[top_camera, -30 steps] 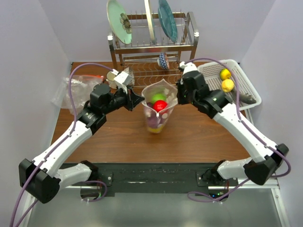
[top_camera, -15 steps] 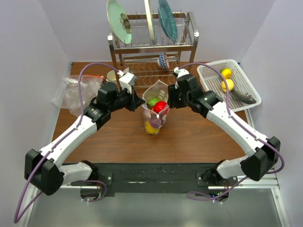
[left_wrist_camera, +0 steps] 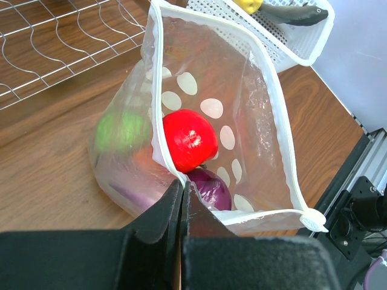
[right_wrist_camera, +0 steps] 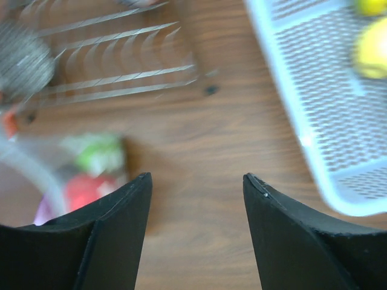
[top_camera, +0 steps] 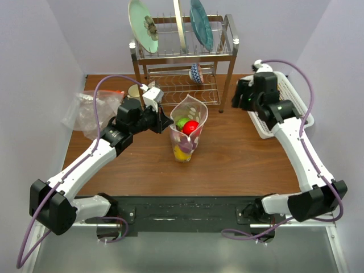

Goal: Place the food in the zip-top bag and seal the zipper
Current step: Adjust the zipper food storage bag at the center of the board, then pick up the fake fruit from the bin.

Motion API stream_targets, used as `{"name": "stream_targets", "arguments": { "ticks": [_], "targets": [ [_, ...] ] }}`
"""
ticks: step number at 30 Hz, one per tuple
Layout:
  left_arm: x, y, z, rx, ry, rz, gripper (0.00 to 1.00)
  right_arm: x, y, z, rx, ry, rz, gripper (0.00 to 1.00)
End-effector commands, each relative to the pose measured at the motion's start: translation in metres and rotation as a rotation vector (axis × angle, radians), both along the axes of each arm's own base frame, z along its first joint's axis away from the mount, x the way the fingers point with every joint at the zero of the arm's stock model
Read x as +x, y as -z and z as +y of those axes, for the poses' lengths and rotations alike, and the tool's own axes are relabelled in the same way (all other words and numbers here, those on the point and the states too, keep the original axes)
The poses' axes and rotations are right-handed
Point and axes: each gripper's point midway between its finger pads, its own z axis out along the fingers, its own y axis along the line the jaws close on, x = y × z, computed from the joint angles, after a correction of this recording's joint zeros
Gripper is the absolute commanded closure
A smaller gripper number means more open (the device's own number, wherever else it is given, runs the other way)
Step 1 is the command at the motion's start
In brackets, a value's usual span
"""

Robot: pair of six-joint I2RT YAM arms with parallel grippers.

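The zip-top bag (top_camera: 188, 129), clear with white dots, stands open on the brown table. Its white zipper (left_wrist_camera: 276, 103) rims the mouth. Inside lie food pieces: a red round (left_wrist_camera: 188, 140), a green one (left_wrist_camera: 121, 130), a purple one (left_wrist_camera: 210, 187) and a yellow one (top_camera: 181, 152) at the bottom. My left gripper (left_wrist_camera: 181, 184) is shut on the near rim of the bag (left_wrist_camera: 242, 90). My right gripper (right_wrist_camera: 196, 176) is open and empty, hovering over bare table between the bag and the basket (right_wrist_camera: 314, 90). Yellow food (right_wrist_camera: 372, 51) lies in the basket, and a grey fish (left_wrist_camera: 296, 13) too.
A metal dish rack (top_camera: 182, 54) with plates stands at the back, its wire shelf just behind the bag. Plain crumpled clear plastic (top_camera: 91, 111) lies at the left. The white basket (top_camera: 260, 128) sits at the right, partly under my right arm.
My right gripper has opened, let go of the bag's far rim and swung right toward the basket. The left gripper keeps hold; the bag stays upright.
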Motion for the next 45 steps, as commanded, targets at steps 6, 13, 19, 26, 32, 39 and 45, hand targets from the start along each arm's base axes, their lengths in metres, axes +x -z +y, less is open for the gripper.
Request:
{"name": "stream_targets", "arguments": {
  "ticks": [6,13,19,26,32,39,45],
  "targets": [
    [0.006,-0.028,0.000,-0.036,0.004,-0.077,1.00,0.061,0.026,-0.116,-0.086,0.350,0.016,0.34],
    [0.005,-0.028,0.000,-0.035,0.001,-0.076,1.00,0.093,0.063,-0.185,-0.116,0.509,0.080,0.03],
    [0.006,-0.026,-0.002,-0.040,0.008,-0.069,1.00,0.127,0.090,-0.203,-0.123,0.559,0.117,0.01],
    [0.006,-0.023,-0.002,-0.040,0.009,-0.065,1.00,0.158,0.127,-0.225,-0.191,0.609,0.176,0.02],
    [0.007,-0.021,-0.003,-0.041,0.015,-0.060,1.00,0.173,0.167,-0.243,-0.170,0.640,0.247,0.02],
    [0.007,-0.020,-0.004,-0.042,0.016,-0.059,1.00,0.178,0.188,-0.252,-0.101,0.647,0.254,0.13],
    [0.006,-0.021,-0.005,-0.048,0.020,-0.057,1.00,0.179,0.183,-0.255,-0.082,0.648,0.227,0.40]
  ]
}}
